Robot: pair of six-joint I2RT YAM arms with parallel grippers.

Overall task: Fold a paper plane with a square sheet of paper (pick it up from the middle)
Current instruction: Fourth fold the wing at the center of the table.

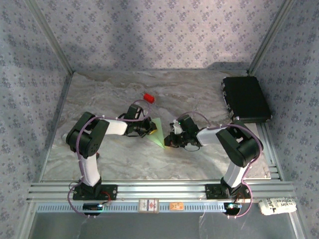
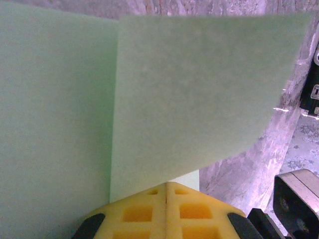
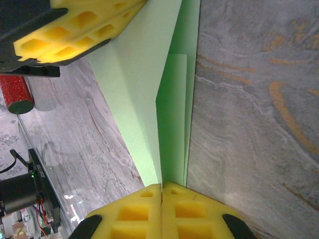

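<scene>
The square sheet of paper [image 1: 157,130], pale green and creased into overlapping layers, lies on the marbled table [image 1: 124,159] a little nearer the arm bases than the small red block [image 1: 148,97] and slightly to its right. The left gripper [image 2: 165,195], reaching in from the block's side, has its yellow pads pressed together on one edge of the sheet. The right gripper [image 3: 162,191], on the paper's side away from the block, pinches the opposite edge where the layers meet, pads closed with no gap. One flap stands up from the table. A black case [image 1: 245,98] lies well to the right of the block.
</scene>
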